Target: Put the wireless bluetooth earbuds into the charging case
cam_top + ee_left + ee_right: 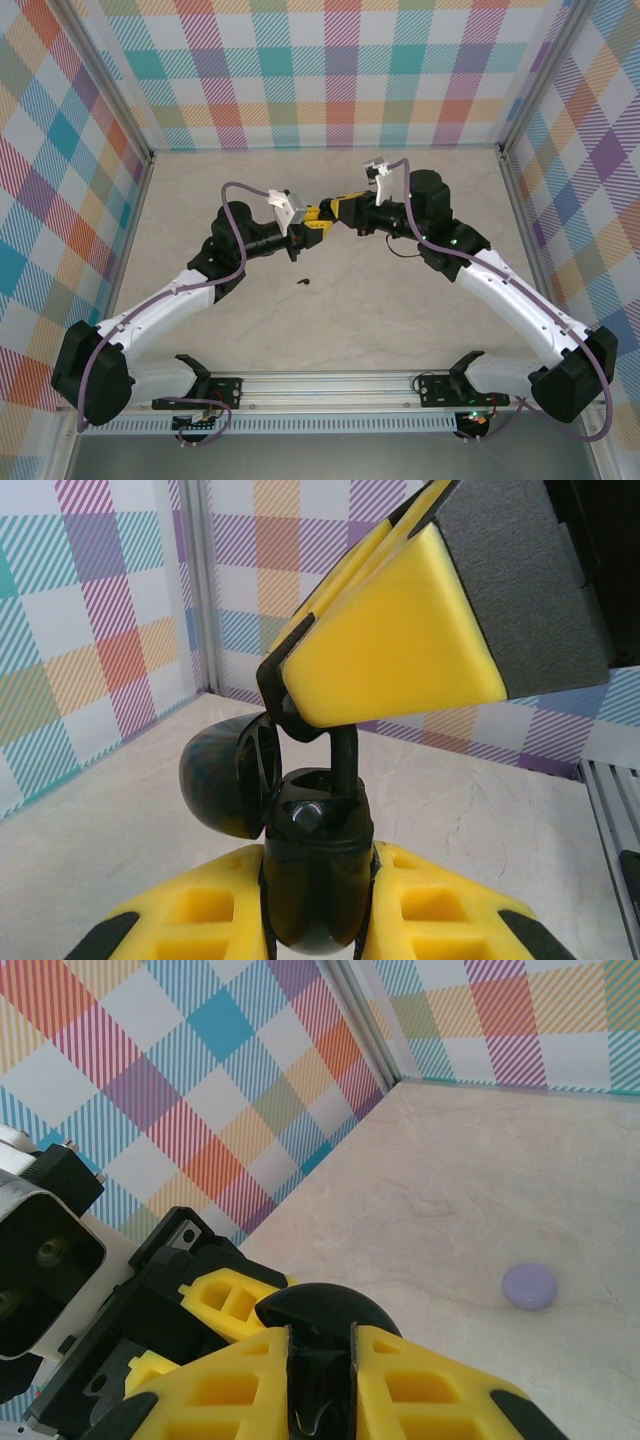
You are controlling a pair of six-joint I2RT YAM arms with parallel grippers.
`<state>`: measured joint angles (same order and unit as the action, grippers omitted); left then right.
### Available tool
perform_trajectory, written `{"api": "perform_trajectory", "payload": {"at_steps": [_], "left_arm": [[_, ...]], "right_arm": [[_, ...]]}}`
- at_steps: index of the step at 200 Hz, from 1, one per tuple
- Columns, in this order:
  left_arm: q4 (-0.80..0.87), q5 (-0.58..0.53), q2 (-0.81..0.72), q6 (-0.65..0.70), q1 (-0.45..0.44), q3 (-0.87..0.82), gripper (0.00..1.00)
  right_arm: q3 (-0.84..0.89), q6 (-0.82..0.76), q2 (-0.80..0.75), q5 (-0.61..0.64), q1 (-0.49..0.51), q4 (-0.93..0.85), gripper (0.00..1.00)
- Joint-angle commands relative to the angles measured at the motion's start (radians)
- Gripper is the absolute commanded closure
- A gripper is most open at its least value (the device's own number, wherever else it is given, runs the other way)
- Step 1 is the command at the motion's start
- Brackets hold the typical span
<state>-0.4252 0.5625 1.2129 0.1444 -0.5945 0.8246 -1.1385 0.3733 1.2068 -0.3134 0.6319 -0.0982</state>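
My left gripper [318, 855] is shut on the body of a black charging case [315, 880], held above the table. The case's round lid [222, 775] hangs open to the left. My right gripper [320, 1345] is shut on a black earbud [345, 748], whose stem reaches down from the fingertips [400, 650] into the case's open top. In the top view the two grippers meet tip to tip, left gripper [312, 222] against right gripper [335, 212], over the middle of the table. Another black earbud [304, 283] lies loose on the table just in front of them.
A closed pale lilac round case [529, 1286] lies on the marble tabletop [400, 300], beyond the right gripper. Checked walls [340, 70] enclose the back and both sides. A metal rail [330, 385] runs along the near edge between the arm bases.
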Motion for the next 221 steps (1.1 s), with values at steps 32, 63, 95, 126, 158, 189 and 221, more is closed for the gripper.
{"api": "perform_trajectory", "payload": {"at_steps": [32, 63, 95, 126, 158, 189, 221], "left_arm": [[-0.06, 0.002, 0.002, -0.016, -0.008, 0.038, 0.92], [-0.06, 0.003, 0.0, -0.016, -0.008, 0.036, 0.92], [-0.061, 0.008, -0.002, -0.017, -0.008, 0.035, 0.92], [-0.059, -0.001, -0.003, -0.022, -0.008, 0.036, 0.92], [-0.054, -0.022, -0.003, -0.022, -0.008, 0.036, 0.92], [-0.053, -0.023, 0.001, -0.023, -0.008, 0.036, 0.93], [-0.049, -0.03, 0.001, -0.024, -0.008, 0.033, 0.93]], "right_arm": [[-0.015, -0.02, 0.014, 0.012, 0.014, -0.011, 0.73], [-0.015, -0.024, 0.014, 0.02, 0.015, -0.018, 0.7], [-0.018, -0.025, 0.016, 0.02, 0.015, -0.023, 0.7], [-0.021, -0.029, 0.015, 0.034, 0.015, -0.037, 0.69], [-0.043, -0.036, 0.017, 0.076, 0.017, -0.091, 0.69], [-0.05, -0.041, 0.015, 0.093, 0.019, -0.112, 0.64], [-0.055, -0.04, 0.001, 0.077, 0.02, -0.111, 0.59]]}}
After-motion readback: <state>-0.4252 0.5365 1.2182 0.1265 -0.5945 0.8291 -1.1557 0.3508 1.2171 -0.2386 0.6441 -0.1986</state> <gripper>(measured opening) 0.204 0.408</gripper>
